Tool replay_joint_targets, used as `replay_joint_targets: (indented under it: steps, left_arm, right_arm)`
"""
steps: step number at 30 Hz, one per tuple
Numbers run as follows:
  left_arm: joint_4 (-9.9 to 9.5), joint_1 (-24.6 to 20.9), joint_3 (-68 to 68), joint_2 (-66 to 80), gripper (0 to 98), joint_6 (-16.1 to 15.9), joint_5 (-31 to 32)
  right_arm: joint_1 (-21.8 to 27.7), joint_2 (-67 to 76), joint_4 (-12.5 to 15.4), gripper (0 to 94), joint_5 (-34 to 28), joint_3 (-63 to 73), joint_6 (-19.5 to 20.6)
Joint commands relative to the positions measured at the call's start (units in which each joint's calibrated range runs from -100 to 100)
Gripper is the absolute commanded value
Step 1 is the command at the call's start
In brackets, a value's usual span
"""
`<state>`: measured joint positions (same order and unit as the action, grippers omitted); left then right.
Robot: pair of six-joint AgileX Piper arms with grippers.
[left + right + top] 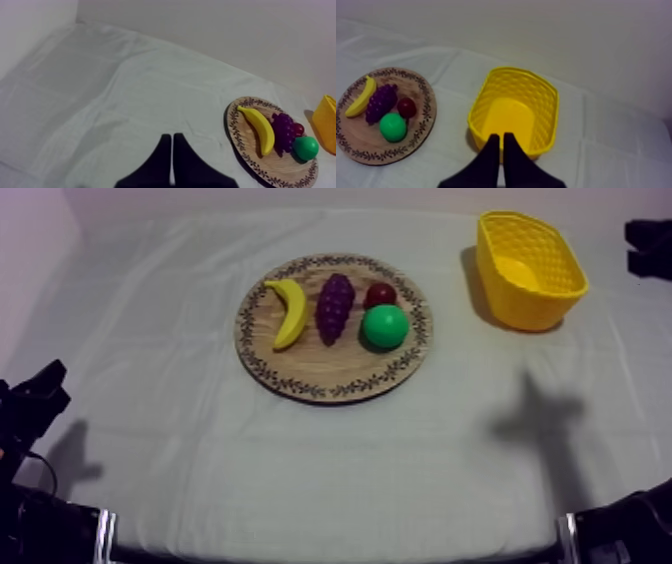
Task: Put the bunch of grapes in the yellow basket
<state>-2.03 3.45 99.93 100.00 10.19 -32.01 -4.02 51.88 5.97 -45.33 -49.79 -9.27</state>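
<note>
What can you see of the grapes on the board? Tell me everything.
The grapes are one dark purple bunch of small rounded bumps, plastic-looking, a long oval in outline. The bunch lies flat on the wooden board, near its middle, between the banana on one side and the red fruit and green fruit on the other, close to all three. Whether it touches them is unclear. Nothing grips it.

Partly seen items, as logged from my cameras:
- yellow basket [327, 122]: from my left wrist, one sliver of wall, the rest cut by the frame edge; from my right wrist, near wall partly behind my right gripper [499, 136].
- small red fruit [380, 292]: near side covered by the green round fruit [385, 326].
- my right arm [650, 243]: cut off at the far right edge.
</note>
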Motion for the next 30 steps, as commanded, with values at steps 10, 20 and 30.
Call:
replay_joint_targets:
  steps: [10, 20, 30]
  left_arm:
    - [0.01, -0.02, -0.04, 0.0, 0.1, -0.01, 0.0]
    - [0.01, -0.02, -0.04, 0.0, 0.1, -0.01, 0.0]
    - [0.01, -0.02, -0.04, 0.0, 0.1, -0.01, 0.0]
  right_arm:
    - [-3.35, -12.57, 4.68, 0.7, -1.87, 18.06, -3.75]
    - [-9.0, -18.89, 4.04, 0.7, -2.7, 25.31, -2.24]
    - [-14.2, -25.26, 0.53, 0.7, -3.0, 29.72, 2.17]
